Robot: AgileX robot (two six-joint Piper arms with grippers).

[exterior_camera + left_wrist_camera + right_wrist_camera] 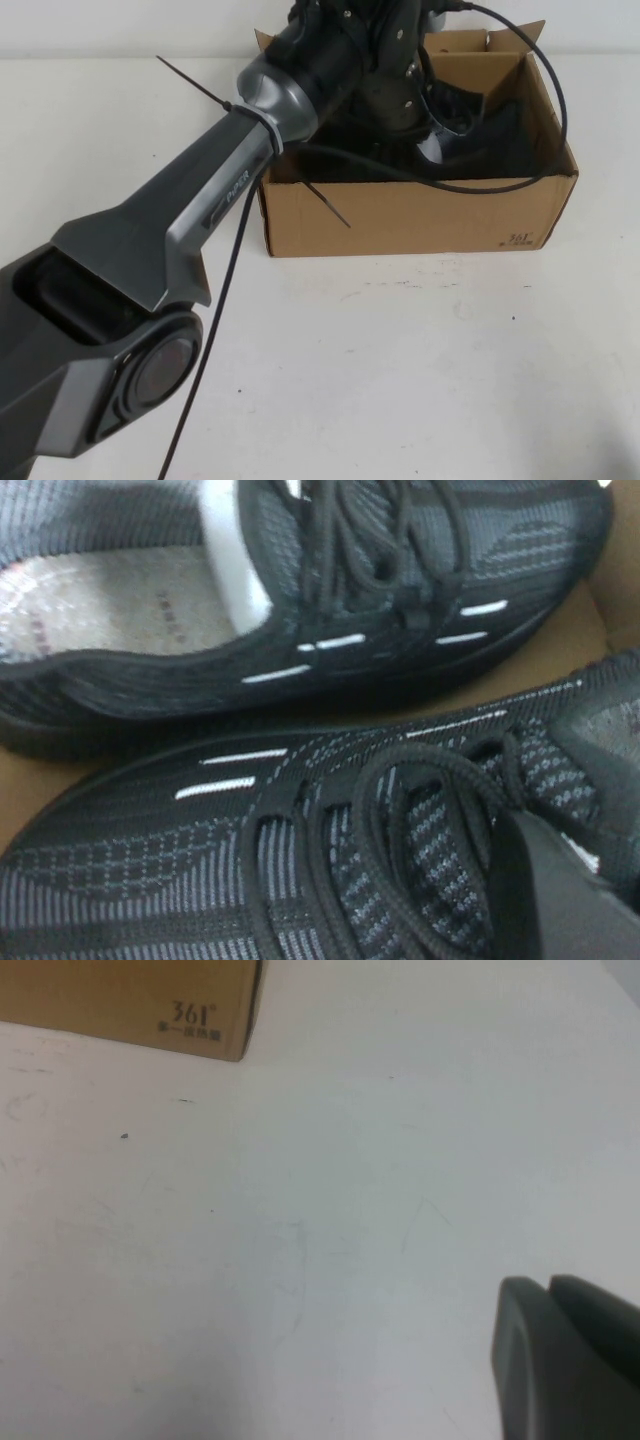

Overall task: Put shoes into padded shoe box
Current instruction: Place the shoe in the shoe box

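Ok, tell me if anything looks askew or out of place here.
Nothing stands out. Both shoes lie side by side inside the box. The left gripper is down in the box over them; the right gripper hangs above bare table, off the box's printed corner.

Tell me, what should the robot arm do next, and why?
Probably lift the left gripper straight up out of the padded shoe box. Both shoes already seem to lie side by side inside. The right gripper hangs over bare table, by the box's printed corner.
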